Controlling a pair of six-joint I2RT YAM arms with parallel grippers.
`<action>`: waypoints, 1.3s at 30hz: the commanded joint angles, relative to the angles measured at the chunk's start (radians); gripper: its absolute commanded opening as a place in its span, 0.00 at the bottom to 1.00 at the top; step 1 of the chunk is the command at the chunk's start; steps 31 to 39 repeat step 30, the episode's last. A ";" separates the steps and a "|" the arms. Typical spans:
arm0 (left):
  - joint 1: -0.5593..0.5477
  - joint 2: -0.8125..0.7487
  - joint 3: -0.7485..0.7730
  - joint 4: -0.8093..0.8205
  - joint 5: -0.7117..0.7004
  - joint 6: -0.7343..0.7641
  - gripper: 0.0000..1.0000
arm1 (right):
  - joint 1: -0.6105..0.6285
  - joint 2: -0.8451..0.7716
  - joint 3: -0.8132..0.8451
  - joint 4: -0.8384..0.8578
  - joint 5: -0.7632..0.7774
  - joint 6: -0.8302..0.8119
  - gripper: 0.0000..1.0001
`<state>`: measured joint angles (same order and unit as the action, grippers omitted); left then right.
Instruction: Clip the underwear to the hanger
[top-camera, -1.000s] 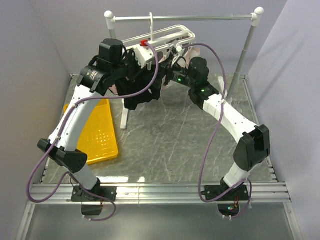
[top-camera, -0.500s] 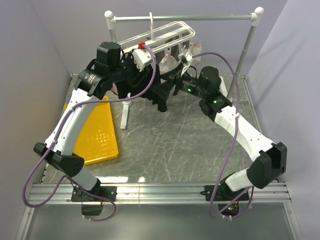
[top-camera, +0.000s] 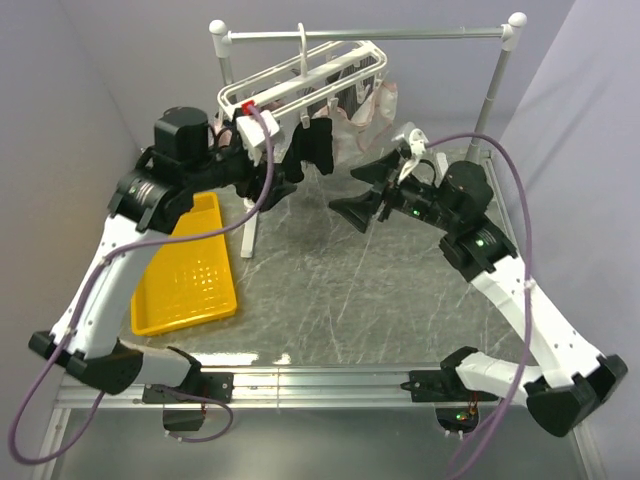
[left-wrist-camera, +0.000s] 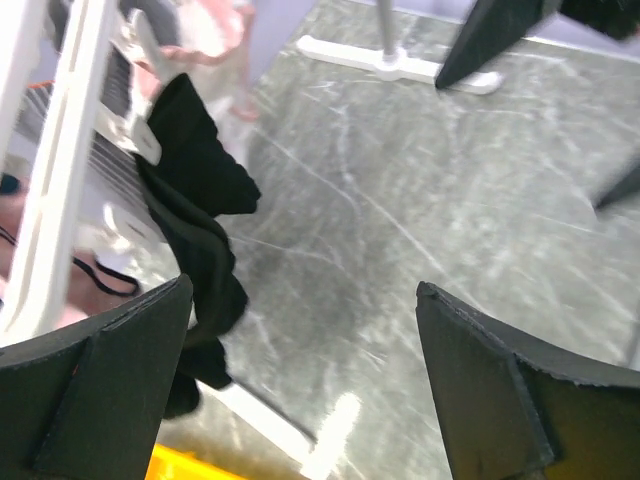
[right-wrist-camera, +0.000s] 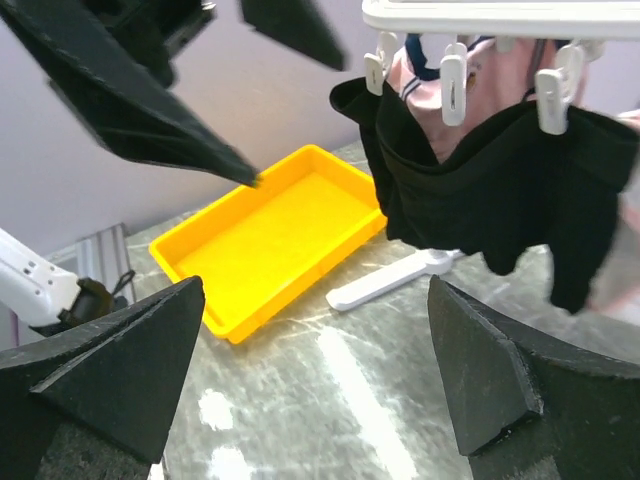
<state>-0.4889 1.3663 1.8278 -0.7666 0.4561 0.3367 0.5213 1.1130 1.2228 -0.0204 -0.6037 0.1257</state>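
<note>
There is one white drying hanger (right-wrist-camera: 480, 14), one grey rail stand (top-camera: 370, 36), one black underwear (right-wrist-camera: 480, 190), at least two pale pink underwear (right-wrist-camera: 495, 80) and one yellow tray (right-wrist-camera: 270, 225). Several white clips (right-wrist-camera: 453, 72) show in the right wrist view. Two robot arms are in view: one left arm (top-camera: 105, 270) and one right arm (top-camera: 525, 315).

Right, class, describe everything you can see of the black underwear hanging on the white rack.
The black underwear is a plain brief of soft, matte fabric. It hangs from the white hanger, pinched at its upper corners by white clips, and sags in folds between them, clear of the table. A pale pink garment hangs right behind it. Neither the left claw nor the right claw touches it; both stand open and apart from it.
</note>
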 joint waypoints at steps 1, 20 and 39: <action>-0.001 -0.091 -0.051 -0.029 0.064 -0.077 0.99 | 0.002 -0.088 0.018 -0.133 0.066 -0.069 1.00; 0.446 -0.334 -0.390 -0.142 -0.158 -0.313 0.99 | -0.463 -0.487 -0.258 -0.371 0.105 -0.080 1.00; 0.470 -0.440 -0.578 -0.088 -0.185 -0.381 1.00 | -0.579 -0.558 -0.399 -0.404 0.091 -0.040 1.00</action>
